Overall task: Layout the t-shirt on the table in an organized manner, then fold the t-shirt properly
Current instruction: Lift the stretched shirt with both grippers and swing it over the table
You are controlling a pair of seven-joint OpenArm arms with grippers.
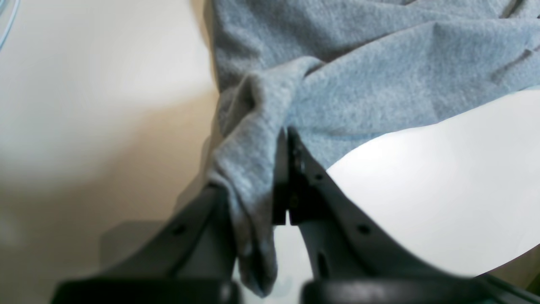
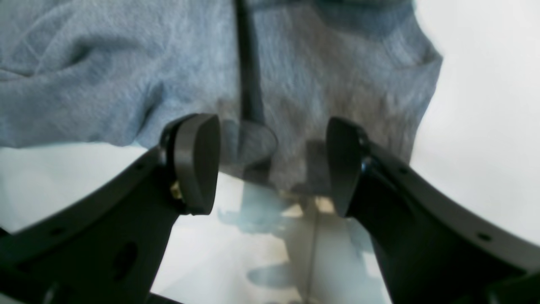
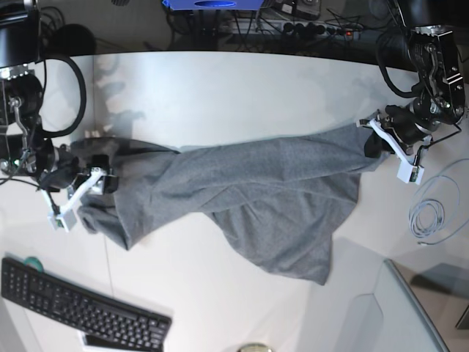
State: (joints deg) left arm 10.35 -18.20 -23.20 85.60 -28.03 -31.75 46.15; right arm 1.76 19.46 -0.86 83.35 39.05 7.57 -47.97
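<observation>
One t-shirt, stretched rumpled across the table. Soft, light knit; likely sags and bunches, so best taken at hems or corners. Left gripper is clamped on a bunched edge. Right gripper stands parted, cloth edge lying between its jaws, ungripped.

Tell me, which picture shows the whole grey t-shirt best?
The base view: the t-shirt lies stretched across the table between both arms. The left wrist view shows only bunched cloth pinched in the left claw; the right wrist view shows one edge beyond the open right claw.
</observation>
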